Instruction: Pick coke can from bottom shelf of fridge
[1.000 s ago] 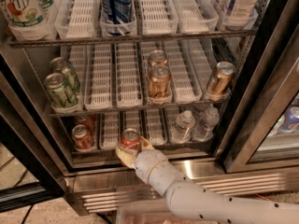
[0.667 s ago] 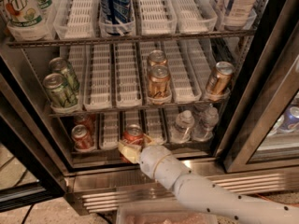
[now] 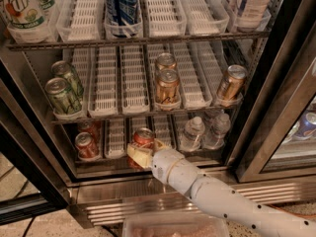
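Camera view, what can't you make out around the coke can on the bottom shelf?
Camera view: lower half of the coke can, hidden by the gripper at the bottom shelf front.
Camera view: rear red can at left, mostly hidden by the rack above.
Camera view: water bottles labels, blurred.
Camera view: top bottles, cut off by the top edge.

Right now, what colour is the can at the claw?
Red can, silver top, in the camera view; claw at it, bottom shelf.
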Tool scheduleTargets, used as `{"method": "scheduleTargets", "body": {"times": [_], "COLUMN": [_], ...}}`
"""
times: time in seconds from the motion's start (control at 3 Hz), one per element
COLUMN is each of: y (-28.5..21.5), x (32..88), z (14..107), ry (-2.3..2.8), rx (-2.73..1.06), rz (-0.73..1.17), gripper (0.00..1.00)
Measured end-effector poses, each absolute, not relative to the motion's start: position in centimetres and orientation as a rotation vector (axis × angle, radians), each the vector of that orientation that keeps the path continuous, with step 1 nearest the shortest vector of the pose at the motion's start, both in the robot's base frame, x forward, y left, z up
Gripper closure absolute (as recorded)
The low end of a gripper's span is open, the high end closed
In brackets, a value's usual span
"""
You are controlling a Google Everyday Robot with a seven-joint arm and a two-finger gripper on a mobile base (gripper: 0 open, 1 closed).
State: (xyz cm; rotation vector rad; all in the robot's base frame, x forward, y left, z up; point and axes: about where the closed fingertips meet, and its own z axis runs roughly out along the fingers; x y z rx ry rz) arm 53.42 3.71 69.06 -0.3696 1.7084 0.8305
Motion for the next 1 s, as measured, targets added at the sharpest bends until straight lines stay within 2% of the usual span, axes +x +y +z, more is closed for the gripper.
{"method": "scheduleTargets", "body": {"times": [1.0], "y": [3.0], "x": [51.4], "z": [68.0], "ry": [1.845], "rx": [-0.572], "rz": [0.982], "gripper": [1.00]}}
